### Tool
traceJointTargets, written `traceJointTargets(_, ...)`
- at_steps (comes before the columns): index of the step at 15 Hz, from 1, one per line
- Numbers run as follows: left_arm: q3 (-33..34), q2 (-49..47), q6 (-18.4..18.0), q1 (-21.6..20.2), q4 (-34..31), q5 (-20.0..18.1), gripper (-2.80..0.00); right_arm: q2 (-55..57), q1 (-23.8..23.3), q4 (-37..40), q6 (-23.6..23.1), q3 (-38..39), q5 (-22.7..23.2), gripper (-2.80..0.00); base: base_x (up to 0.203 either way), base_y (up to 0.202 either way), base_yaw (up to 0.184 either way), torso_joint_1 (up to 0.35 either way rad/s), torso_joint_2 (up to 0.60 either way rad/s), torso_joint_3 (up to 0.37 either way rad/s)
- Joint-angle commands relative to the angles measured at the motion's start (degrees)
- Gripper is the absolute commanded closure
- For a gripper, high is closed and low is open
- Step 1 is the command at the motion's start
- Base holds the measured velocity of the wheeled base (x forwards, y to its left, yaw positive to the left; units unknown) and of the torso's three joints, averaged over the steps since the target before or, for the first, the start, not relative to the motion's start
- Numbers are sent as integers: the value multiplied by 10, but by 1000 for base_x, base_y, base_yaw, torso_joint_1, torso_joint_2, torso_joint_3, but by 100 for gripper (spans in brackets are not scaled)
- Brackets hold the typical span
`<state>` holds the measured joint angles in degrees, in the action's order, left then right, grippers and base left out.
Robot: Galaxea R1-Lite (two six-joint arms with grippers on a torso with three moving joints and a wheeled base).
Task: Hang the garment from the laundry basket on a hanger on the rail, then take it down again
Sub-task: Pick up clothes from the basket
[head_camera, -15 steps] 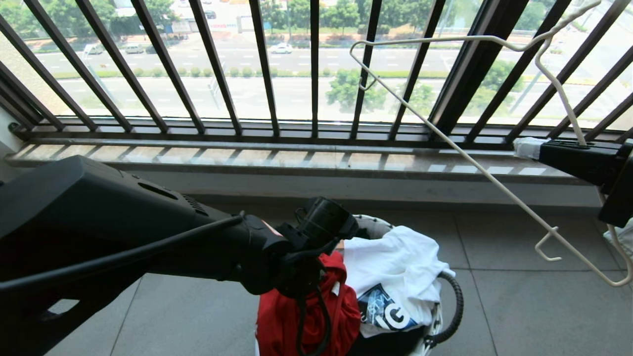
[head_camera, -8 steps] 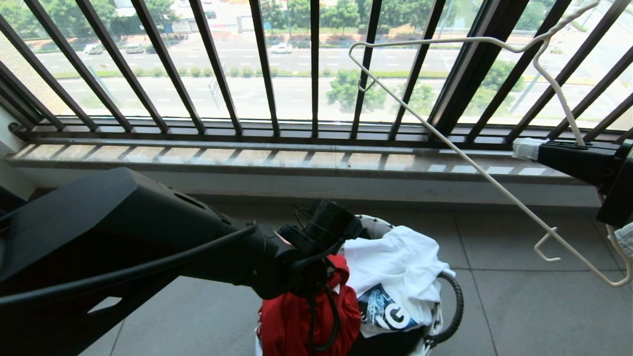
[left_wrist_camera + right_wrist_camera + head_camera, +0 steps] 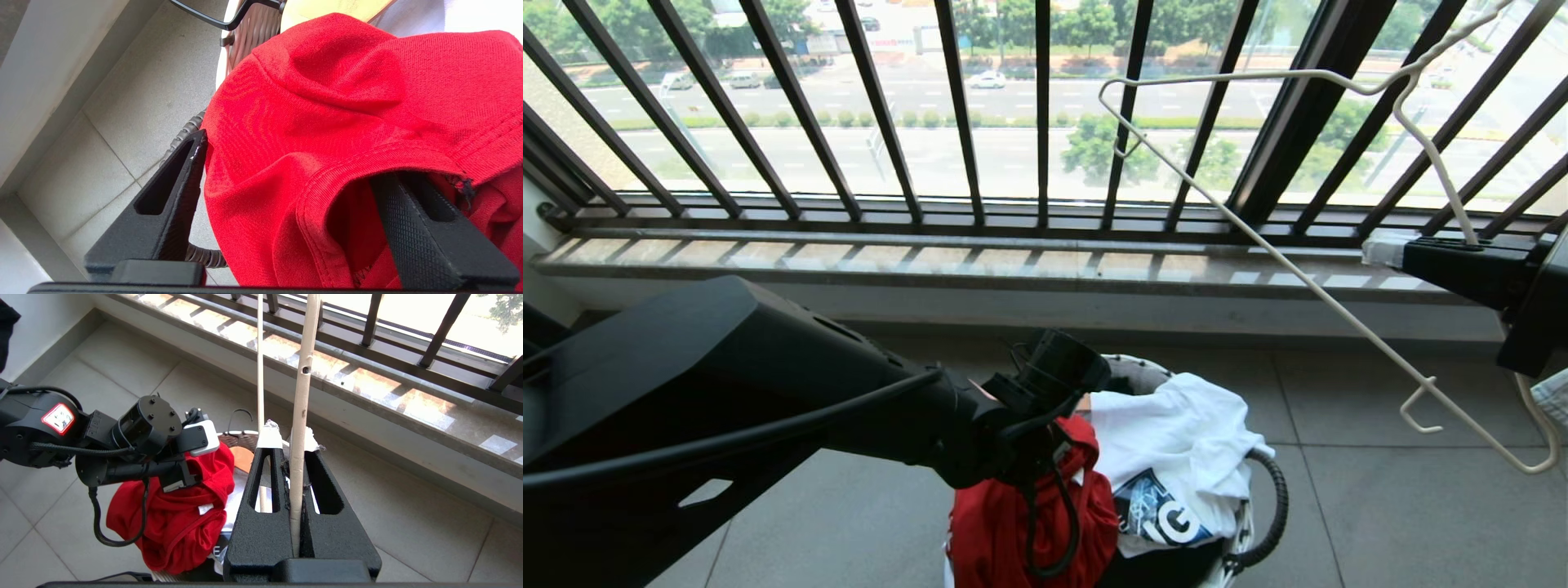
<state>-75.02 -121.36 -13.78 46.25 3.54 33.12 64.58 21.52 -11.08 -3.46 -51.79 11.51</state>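
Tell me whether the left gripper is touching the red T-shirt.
Touching. In the left wrist view, one finger of the left gripper sits inside the collar opening of the red T-shirt, and the other presses its outside.

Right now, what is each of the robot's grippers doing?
Left gripper: open, its fingers straddling a fold of the red T-shirt at the laundry basket.
Right gripper: shut on the white wire hanger.
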Motion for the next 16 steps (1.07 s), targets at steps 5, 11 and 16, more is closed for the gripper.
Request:
traceJointTargets(5,1,0,1,-7,1,1,0,3,0,-1,-1,0,1,0,0,0,0,0,0,0)
traceJointTargets(11,3,70,46,-19,0,-14,0,-5,0,-1,-1,-2,1,0,0,0,0,0,0,0)
traceJointTargets(16,44,151,111,-28,1,-17,0,-13,0,-1,0,-2,2,0,0,0,0,0,0,0)
